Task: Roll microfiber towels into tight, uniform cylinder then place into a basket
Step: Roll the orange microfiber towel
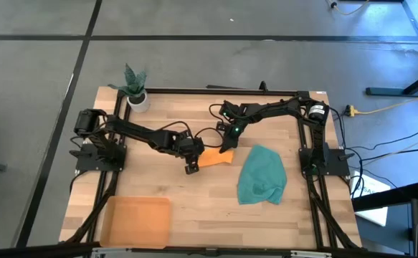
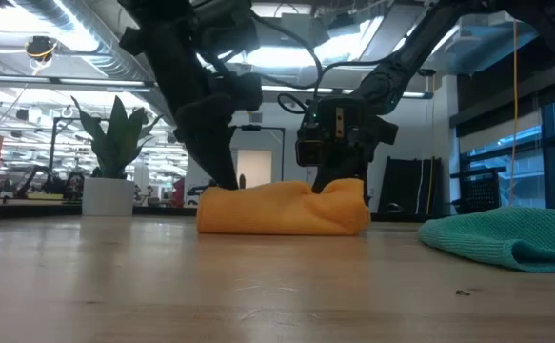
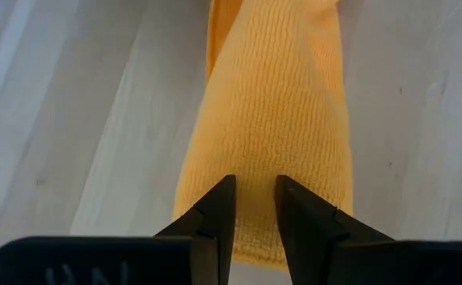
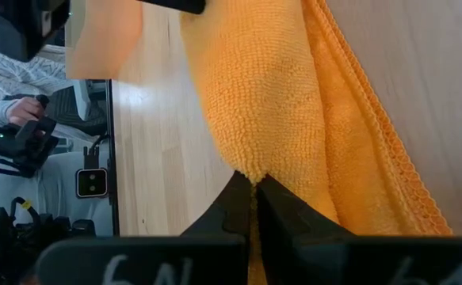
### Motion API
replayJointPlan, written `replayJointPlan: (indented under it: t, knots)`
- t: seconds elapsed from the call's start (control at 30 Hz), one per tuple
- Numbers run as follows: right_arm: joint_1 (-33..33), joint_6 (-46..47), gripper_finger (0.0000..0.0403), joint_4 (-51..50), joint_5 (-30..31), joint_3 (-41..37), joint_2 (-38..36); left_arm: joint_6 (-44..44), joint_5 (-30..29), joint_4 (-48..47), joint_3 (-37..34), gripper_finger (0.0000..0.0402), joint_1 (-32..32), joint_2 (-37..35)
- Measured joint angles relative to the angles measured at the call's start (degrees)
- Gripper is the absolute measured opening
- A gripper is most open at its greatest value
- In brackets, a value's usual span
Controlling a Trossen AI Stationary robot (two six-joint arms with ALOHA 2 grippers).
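I hold the orange towel [image 1: 216, 158] at its right end so the roll cannot spring loose. It lies as a short, thick roll on the table [image 1: 194, 193], roughly mid-table. My left gripper [image 3: 254, 207] sits at the roll's end nearer the plant pot [image 1: 138, 100]; its fingers stand a narrow gap apart and press into the cloth. My right gripper [image 4: 253, 190] is at the opposite end, fingers shut tight on a bunched tip of the orange cloth, which keeps the layers together. The roll looks uneven in the low view, humped at the right end, so I judge the rolling unfinished. The teal towel [image 1: 262, 175] lies crumpled just beyond the roll's right end, untouched. The basket [image 1: 137, 221] waits well apart from the roll, at the table's front corner on my left side.
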Motion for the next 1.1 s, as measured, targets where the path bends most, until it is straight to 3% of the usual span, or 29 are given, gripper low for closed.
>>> replayJointPlan:
  t: [0.3, 0.5, 0.67, 0.87, 1.1]
  knots:
    - [0.00, 0.05, 0.0037, 0.26, -0.04, 0.00, 0.00, 0.90, 0.13, -0.01, 0.00, 0.0081, 0.22, 0.00]
    - [0.00, 0.07, 0.0079, 1.23, -0.04, 0.09, 0.00, 0.85, 0.18, -0.05, 0.00, 0.0081, 0.20, 0.00]
    - [-0.45, -0.23, 0.0111, 1.12, 0.05, 3.51, 0.00, 0.81, 1.29, -0.30, 0.00, 0.0081, 0.22, 0.00]
    - [-1.81, -0.37, 0.0117, -3.04, 0.54, 8.70, -0.18, 0.64, 1.38, -2.58, 0.00, 0.0081, 0.22, -0.02]
    - [0.06, -15.92, 0.0117, -16.37, 0.57, 12.73, -2.12, 0.81, 1.42, -3.35, 0.00, 0.0081, 0.97, -0.07]
